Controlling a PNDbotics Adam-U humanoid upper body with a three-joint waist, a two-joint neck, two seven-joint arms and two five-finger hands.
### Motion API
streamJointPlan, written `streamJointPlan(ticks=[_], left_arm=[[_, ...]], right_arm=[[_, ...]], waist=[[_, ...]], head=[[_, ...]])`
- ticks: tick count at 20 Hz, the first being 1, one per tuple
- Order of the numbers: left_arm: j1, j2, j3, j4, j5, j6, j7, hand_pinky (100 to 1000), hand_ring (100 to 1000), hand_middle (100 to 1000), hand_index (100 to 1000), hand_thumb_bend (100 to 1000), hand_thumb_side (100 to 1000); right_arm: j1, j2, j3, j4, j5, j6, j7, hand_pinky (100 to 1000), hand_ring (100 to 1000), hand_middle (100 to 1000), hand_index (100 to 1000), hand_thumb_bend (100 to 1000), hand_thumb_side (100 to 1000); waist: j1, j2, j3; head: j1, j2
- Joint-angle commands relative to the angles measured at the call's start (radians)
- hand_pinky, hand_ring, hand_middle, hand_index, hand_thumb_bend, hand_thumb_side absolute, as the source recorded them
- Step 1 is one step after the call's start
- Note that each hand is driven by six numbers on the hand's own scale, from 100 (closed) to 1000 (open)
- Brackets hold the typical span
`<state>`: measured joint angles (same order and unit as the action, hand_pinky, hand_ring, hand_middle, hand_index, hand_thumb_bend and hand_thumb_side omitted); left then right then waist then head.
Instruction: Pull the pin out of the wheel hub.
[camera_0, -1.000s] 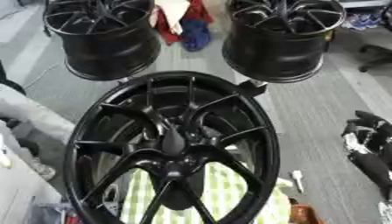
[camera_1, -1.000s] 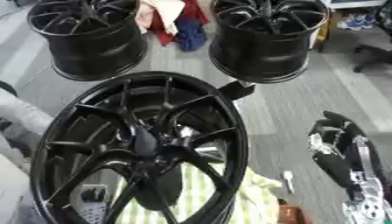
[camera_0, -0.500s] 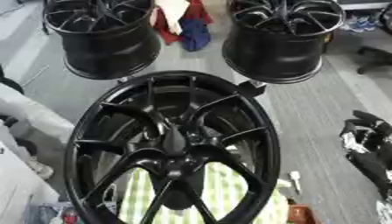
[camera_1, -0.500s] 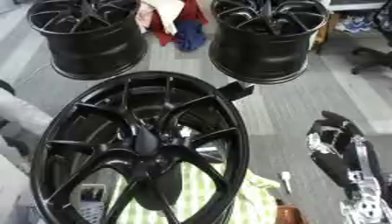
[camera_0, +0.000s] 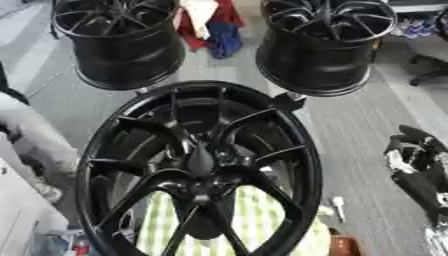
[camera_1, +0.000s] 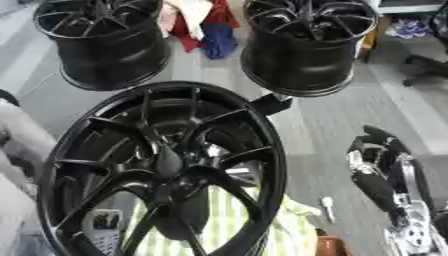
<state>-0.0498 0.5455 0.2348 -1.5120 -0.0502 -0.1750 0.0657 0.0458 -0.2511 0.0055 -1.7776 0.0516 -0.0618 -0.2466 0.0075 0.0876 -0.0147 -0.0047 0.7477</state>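
The big black wheel (camera_0: 199, 170) lies roughly flat in the middle of the view, its face turned toward the camera, glossy spokes running from the rim in to the hub (camera_0: 200, 162). A dark, rounded, tapering piece sits at the hub's centre and seems to point up out of the face; that is probably the pin, though black on black makes its outline hard to fix. If so, its long axis runs along the wheel's axle line, and pulling it means drawing it straight up. The right hand (camera_1: 385, 172) shows low at the right edge, black with silver parts, beside the wheel's rim and well apart from the hub; the hub lies to its left and slightly farther in. Whether its fingers are curled or straight I cannot tell. The left hand shows in neither view, so the right one is the nearer. Behind stand two more black wheels (camera_0: 118, 42), matte on their barrels, with crumpled red, white and blue cloth (camera_0: 210, 25) between them, and a green-checked cloth (camera_0: 254, 220) lies under the front wheel.
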Motion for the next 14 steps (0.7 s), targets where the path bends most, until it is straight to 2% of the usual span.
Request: streamJointPlan(ticks=[1, 2, 3, 4, 7, 11, 14], left_arm=[[0.003, -0.090, 0.028, -0.117, 0.048, 0.052, 0.056, 664, 702, 722, 793, 274, 363], [0.004, -0.124, 0.030, -0.137, 0.047, 0.064, 0.063, 662, 702, 721, 792, 267, 358], [0.004, -0.157, 0.031, -0.153, 0.042, 0.075, 0.066, 662, 701, 720, 791, 302, 315], [0.003, -0.181, 0.032, -0.165, 0.036, 0.084, 0.067, 661, 700, 719, 790, 261, 359], [-0.008, -0.255, 0.031, -0.181, 0.019, 0.110, 0.057, 659, 698, 714, 789, 254, 359], [-0.022, -0.308, 0.029, -0.172, 0.010, 0.131, 0.042, 654, 693, 709, 787, 245, 351], [-0.027, -0.320, 0.027, -0.161, 0.005, 0.135, 0.039, 653, 692, 707, 787, 240, 349]], right_arm=[[-0.004, -0.009, -0.009, -0.011, -0.002, -0.002, 0.000, 690, 592, 658, 804, 100, 270], [-0.004, -0.007, -0.009, -0.011, -0.002, -0.002, 0.000, 690, 592, 658, 804, 100, 269], [-0.005, -0.006, -0.010, -0.011, -0.003, -0.002, -0.001, 690, 592, 658, 804, 100, 269], [-0.005, -0.005, -0.010, -0.011, -0.004, -0.003, -0.001, 690, 592, 658, 804, 100, 270], [-0.007, -0.002, -0.008, -0.010, -0.005, -0.003, 0.001, 690, 592, 658, 804, 100, 270], [-0.007, 0.000, -0.008, -0.009, -0.006, -0.003, 0.003, 690, 592, 657, 804, 100, 270], [-0.008, 0.001, -0.006, -0.008, -0.006, -0.003, 0.004, 690, 592, 657, 805, 100, 269]], waist=[[-0.002, -0.006, 0.002], [-0.003, -0.006, 0.004], [-0.004, -0.006, 0.006], [-0.005, -0.006, 0.007], [-0.008, -0.007, 0.014], [-0.011, -0.008, 0.020], [-0.014, -0.008, 0.020]], head=[[-0.006, 0.000], [-0.006, 0.000], [-0.007, -0.002], [-0.008, -0.003], [-0.010, -0.003], [-0.011, -0.003], [-0.012, -0.002]])
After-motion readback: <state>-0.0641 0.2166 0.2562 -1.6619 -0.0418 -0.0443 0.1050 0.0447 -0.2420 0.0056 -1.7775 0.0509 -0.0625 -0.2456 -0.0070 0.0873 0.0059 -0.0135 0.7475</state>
